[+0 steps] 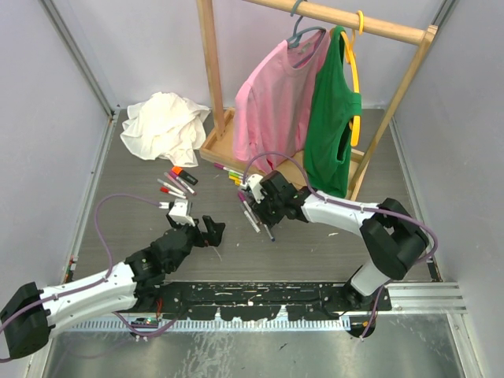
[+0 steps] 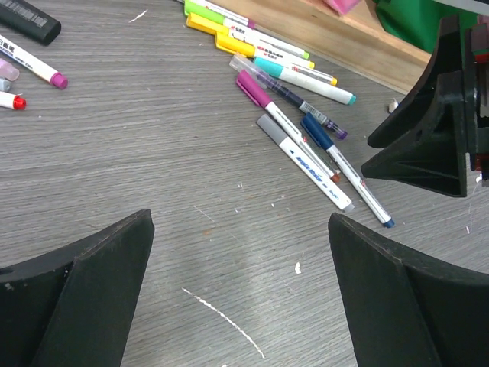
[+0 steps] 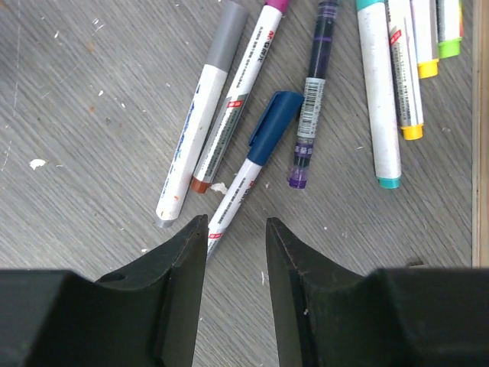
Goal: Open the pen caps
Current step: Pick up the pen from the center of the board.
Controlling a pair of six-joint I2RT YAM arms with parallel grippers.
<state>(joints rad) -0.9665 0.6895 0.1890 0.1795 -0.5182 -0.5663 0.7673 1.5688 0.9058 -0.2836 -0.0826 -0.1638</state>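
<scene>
Several capped pens (image 3: 248,172) lie in a loose fan on the grey table. A white pen with a blue cap (image 3: 273,126) points at my right gripper (image 3: 237,222), which is open just above the table; the pen's near end lies by the left fingertip, not gripped. Beside it lie a grey-capped pen (image 3: 195,138), a purple pen (image 3: 313,92) and a teal-ended pen (image 3: 378,99). In the top view the right gripper (image 1: 260,206) hovers over this cluster (image 1: 250,214). My left gripper (image 1: 211,230) is open and empty over bare table (image 2: 241,222), short of the same pens (image 2: 306,145).
A second group of pens with a black marker (image 1: 179,183) lies to the left. A crumpled white cloth (image 1: 165,126) is at the back left. A wooden clothes rack (image 1: 228,146) holds a pink shirt (image 1: 276,98) and a green top (image 1: 331,118) behind the pens.
</scene>
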